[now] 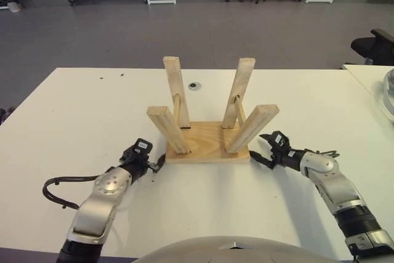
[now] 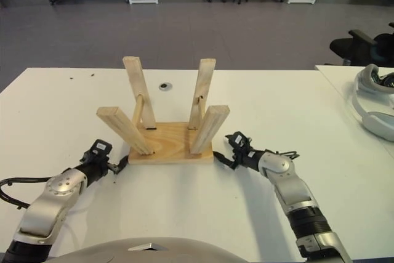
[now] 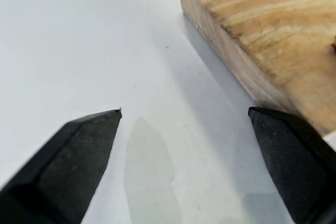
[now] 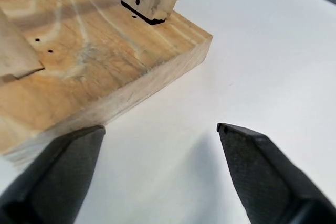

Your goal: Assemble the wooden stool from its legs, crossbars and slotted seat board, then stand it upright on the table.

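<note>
1. While the pale wooden stool [image 1: 207,133] rests upside down midway between the left and right edges of the white worktop [image 1: 74,109], its slotted seat board [image 1: 206,145] lies flat on the surface.
2. Four square pale wooden legs [image 1: 175,90] rise from the board and splay outward, two toward the far edge and two toward the near edge.
3. On each side a thin wooden crossbar [image 1: 177,110] runs between the near leg and the far leg.
4. The left claw [image 1: 157,163] lies low over the worktop just beside the board's near left corner. Its black fingers [image 3: 86,145] are spread wide with nothing between them. One fingertip sits right by the board's side face, and contact cannot be judged.
5. The right claw [image 1: 258,149] lies just beside the board's near right corner. Its fingers [image 4: 257,161] are likewise spread wide and grip nothing, with one of them close under the board's edge.
6. A small dark round grommet [image 1: 195,85] is set in the worktop near the far edge, behind the stool.
</note>
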